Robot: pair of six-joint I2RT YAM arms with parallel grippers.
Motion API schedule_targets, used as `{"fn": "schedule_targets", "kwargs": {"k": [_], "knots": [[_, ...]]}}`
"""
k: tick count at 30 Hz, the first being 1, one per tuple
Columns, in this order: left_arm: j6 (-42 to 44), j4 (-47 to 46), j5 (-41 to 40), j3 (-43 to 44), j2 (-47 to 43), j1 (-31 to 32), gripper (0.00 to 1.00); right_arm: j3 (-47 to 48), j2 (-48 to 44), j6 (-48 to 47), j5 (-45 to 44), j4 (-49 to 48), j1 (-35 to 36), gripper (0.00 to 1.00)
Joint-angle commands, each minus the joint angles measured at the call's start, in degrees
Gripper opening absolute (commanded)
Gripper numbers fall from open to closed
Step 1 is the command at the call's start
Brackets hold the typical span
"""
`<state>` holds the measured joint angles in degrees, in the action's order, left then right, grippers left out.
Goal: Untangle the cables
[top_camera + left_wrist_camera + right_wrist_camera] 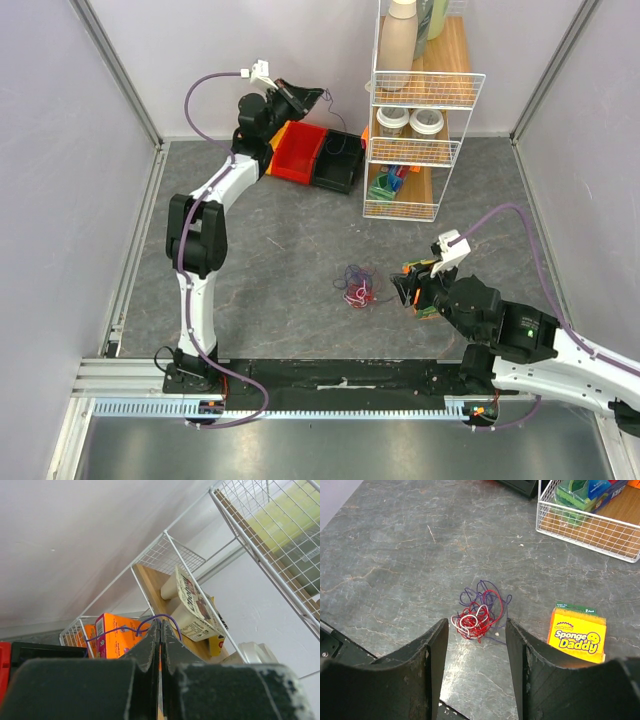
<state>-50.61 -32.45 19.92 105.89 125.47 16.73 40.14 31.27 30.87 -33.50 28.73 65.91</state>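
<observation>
A small tangle of thin red, white and dark blue cables (358, 287) lies on the grey table, just left of my right gripper. In the right wrist view the tangle (480, 611) sits just ahead of my right gripper (476, 625), which is open, empty and above the table. My left gripper (312, 98) is raised at the back, above the bins. In the left wrist view it (161, 622) is shut on one thin dark blue cable (172, 620), which loops over the fingertips. That cable (331, 125) hangs down toward the black bin.
A red bin (300, 150) and a black bin (338, 170) stand at the back. A white wire rack (420, 110) with bottles, jars and sponges stands at back right. A yellow sponge pack (577, 634) lies right of the tangle.
</observation>
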Motion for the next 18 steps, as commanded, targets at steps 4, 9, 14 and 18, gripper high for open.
{"fn": "schedule_targets", "kwargs": {"k": [4, 9, 14, 18], "knots": [[-1.06, 0.28, 2.13, 1.87, -0.67, -0.56, 0.02, 0.47, 0.29, 0.42, -0.52, -3.77, 0.27, 0.57], [-5.02, -1.04, 5.03, 1.78, 3.72, -0.38, 0.02, 0.03, -0.15, 1.20, -0.69, -3.86, 0.27, 0.57], [0.32, 5.09, 3.72, 2.04, 4.87, 0.67, 0.02, -0.50, -1.12, 1.82, -0.95, -3.68, 0.27, 0.57], [6.92, 13.53, 0.39, 2.31, 4.35, 2.60, 0.02, 0.37, -0.86, 1.65, -2.45, -2.98, 0.27, 0.57]]}}
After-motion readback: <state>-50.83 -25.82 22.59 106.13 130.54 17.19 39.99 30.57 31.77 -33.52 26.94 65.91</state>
